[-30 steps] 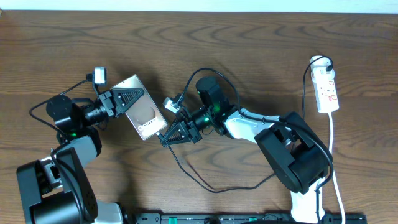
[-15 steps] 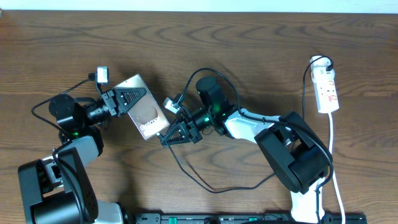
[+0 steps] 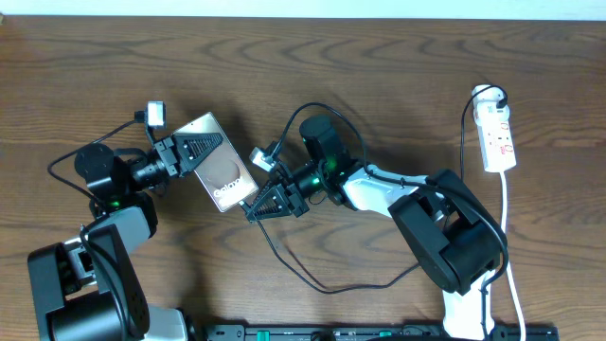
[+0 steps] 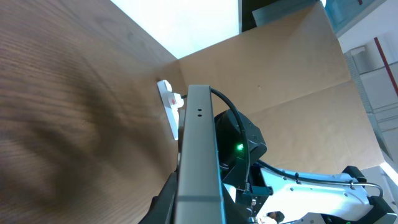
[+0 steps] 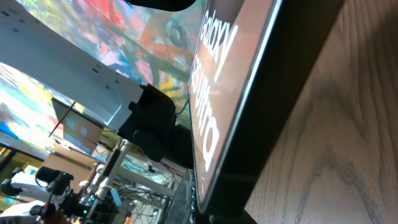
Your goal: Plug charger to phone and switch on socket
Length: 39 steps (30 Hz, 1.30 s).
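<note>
The left hand (image 3: 214, 147) pinches the phone (image 3: 230, 180) by its upper-left end. The right hand (image 3: 258, 210) pinches the charger (image 3: 330, 290) at the phone's lower-right edge.

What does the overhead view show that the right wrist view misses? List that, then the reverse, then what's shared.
Only overhead: the socket at far right, the charger cable looping on the wood, the left gripper shut on the phone, the right gripper at the phone's lower end. Only right wrist: a colourful painted backdrop behind the phone. Both: the phone and the wooden table.
</note>
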Motion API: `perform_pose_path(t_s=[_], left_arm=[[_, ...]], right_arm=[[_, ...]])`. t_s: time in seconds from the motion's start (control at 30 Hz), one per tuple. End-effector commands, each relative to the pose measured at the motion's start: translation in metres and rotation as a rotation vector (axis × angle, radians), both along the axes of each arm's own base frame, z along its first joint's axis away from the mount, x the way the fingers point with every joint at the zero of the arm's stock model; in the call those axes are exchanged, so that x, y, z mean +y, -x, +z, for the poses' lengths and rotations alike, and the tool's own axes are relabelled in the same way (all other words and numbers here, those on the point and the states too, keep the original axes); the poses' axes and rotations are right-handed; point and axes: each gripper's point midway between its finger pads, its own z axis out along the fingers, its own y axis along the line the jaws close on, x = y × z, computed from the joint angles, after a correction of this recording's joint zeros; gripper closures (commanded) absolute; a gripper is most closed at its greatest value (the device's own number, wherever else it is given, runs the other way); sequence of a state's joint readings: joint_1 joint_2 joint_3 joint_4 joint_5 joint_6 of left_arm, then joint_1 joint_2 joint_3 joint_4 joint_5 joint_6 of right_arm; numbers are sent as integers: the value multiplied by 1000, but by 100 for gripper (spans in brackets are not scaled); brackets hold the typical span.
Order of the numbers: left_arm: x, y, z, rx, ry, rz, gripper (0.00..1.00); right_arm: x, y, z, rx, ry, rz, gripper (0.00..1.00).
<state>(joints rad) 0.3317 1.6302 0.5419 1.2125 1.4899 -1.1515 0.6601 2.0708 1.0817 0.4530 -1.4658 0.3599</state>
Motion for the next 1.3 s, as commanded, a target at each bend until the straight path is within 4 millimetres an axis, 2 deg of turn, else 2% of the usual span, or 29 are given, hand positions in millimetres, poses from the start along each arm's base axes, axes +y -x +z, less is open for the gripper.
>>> perform_pose_path(t_s=[0.0,0.4,0.83,1.27], left_arm=[[-6,6,5,-30,-13,-46,92],[-6,6,5,-47,-21,-46,93],[-5,4,5,-53,-23,-27,92],[-1,-4,6,-52,-21,20,93]], right_arm=[[-1,-7,1,-3,6,-26,99],[2,-14,-2,33,53,-72,99],[11,-31,4,68,85,-166,99],[16,-40,16,57,52,-204,99]])
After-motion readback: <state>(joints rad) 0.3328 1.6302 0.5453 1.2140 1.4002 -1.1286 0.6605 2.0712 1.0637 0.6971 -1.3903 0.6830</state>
